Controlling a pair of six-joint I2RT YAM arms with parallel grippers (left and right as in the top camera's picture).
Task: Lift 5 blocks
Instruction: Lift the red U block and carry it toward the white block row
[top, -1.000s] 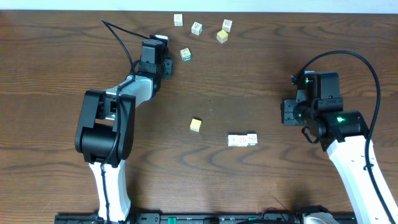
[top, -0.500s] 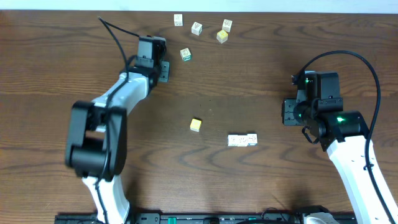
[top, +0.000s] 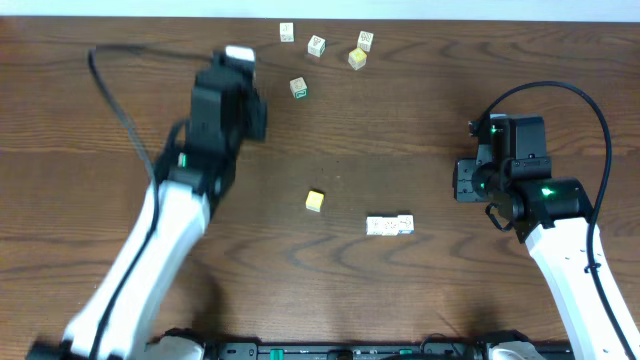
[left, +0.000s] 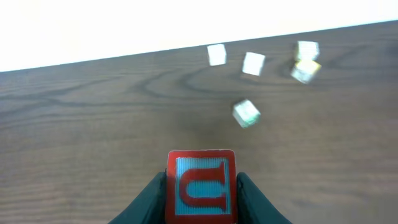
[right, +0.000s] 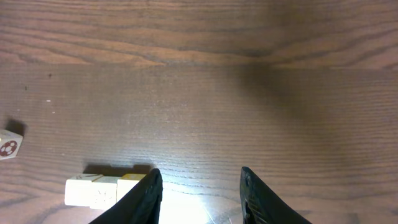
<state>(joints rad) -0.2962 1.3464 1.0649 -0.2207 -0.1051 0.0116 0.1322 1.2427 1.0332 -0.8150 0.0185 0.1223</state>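
In the left wrist view my left gripper (left: 201, 194) is shut on a red-bordered block (left: 201, 186) with a red U on blue, held above the table. In the overhead view the left arm (top: 215, 110) is raised and blurred, and the held block is hidden. A yellow-orange block (top: 315, 201) lies mid-table. A short row of whitish blocks (top: 390, 226) lies to its right and shows again as the row (right: 99, 190) just left of my right gripper's left finger. My right gripper (right: 200, 193) is open over bare wood, also seen overhead as the right gripper (top: 465, 180).
A green-bordered cube (top: 298, 88) sits right of the left arm. Near the far edge lie white cubes (top: 317, 45) and a pale yellow cube (top: 357, 58). A small cube (right: 9, 146) shows at the right wrist view's left edge.
The left arm has risen from the table with the red-bordered block, now blurred overhead. The right arm has stayed in place.
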